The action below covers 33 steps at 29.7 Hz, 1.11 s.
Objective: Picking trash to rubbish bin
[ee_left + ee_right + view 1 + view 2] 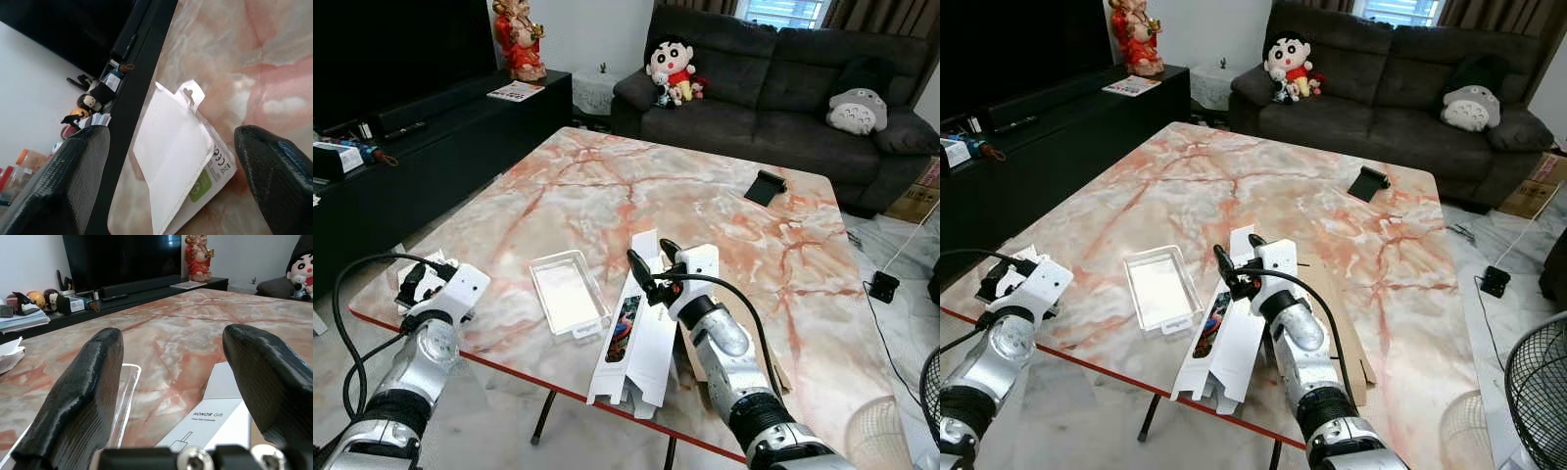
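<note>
My right gripper (pixel 654 264) hovers just above the near part of a marble table (pixel 607 186), its two black fingers (pixel 78 396) spread wide apart and holding nothing. Directly beneath it lies a long open white carton (pixel 641 328), printed with a small colourful picture and the words "HONOR Gift". The carton's near end hangs past the table's red front edge. A sheet of brown cardboard (pixel 1347 338) lies under it, showing on its right side.

My left gripper (pixel 419 282) is at the near left corner of the table, fingers (pixel 73 181) also set wide apart and empty. Between them, in the left wrist view, sits a small white retail package (pixel 176 152) with a hang tab and a green label, lying flat on the marble.

Between my two grippers rests a clear shallow plastic tray (pixel 568 292), open side up, with nothing I can make out inside it. It lies just to the left of the white carton, apart from it.

Farther across the table, towards the right far corner, is a small black object (pixel 765 186). Beyond the table stands a dark sofa (pixel 773 78) with a cartoon boy doll (pixel 672 67) and a grey plush toy (pixel 857 110) on it. A black TV cabinet (pixel 431 137) runs along the left, with a red figurine (pixel 519 37) on its far end.
</note>
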{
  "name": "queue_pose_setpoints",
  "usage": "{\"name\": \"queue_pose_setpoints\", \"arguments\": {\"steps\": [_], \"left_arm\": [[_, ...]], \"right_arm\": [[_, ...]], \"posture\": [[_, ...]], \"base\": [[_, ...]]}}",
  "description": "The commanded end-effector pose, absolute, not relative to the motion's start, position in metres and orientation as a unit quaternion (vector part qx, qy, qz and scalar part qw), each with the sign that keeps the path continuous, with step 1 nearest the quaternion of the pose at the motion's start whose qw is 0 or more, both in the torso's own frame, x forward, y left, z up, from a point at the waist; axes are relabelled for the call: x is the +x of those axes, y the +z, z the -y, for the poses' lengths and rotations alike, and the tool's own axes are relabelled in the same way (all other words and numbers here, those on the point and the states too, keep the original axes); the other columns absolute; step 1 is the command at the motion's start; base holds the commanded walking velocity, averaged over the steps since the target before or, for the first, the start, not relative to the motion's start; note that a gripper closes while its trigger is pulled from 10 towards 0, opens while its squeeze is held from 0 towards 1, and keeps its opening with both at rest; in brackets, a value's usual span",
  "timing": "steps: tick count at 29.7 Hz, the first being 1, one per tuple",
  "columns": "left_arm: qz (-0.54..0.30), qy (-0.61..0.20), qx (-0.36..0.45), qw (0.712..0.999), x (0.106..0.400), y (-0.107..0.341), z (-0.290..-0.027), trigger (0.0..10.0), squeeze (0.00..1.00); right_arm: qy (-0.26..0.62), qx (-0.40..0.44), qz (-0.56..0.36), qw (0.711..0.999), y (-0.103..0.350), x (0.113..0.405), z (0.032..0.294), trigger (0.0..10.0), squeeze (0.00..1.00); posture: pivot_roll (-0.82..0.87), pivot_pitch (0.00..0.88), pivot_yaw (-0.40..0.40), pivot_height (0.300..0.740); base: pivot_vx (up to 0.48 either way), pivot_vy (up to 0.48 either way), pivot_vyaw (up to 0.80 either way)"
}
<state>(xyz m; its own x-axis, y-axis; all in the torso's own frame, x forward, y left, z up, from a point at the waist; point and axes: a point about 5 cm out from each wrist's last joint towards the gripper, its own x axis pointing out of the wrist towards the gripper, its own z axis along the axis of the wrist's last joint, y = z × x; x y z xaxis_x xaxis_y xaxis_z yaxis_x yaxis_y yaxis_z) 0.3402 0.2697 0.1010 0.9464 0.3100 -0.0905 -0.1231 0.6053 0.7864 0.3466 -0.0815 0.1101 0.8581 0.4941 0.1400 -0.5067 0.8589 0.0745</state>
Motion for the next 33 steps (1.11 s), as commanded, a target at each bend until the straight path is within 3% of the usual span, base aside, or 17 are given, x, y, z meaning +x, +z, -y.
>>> {"name": "queue_pose_setpoints", "arguments": {"steps": [1,33], "left_arm": [[-0.108,0.129,0.425,0.889,0.3417,0.1037,-0.2734,10.0,0.00],[-0.082,0.135,0.333,0.930,0.3484,0.1045,-0.2670,10.0,0.00]], "right_arm": [[0.257,0.053,0.062,0.963,0.1133,0.3483,0.0844,10.0,0.00],[0.259,0.051,0.056,0.963,0.1060,0.3407,0.0872,10.0,0.00]], "posture": [[0.05,0.004,-0.086,0.740],[0.02,0.049,-0.091,0.740]], "base": [[0.000,0.000,0.00],[0.000,0.000,0.00]]}}
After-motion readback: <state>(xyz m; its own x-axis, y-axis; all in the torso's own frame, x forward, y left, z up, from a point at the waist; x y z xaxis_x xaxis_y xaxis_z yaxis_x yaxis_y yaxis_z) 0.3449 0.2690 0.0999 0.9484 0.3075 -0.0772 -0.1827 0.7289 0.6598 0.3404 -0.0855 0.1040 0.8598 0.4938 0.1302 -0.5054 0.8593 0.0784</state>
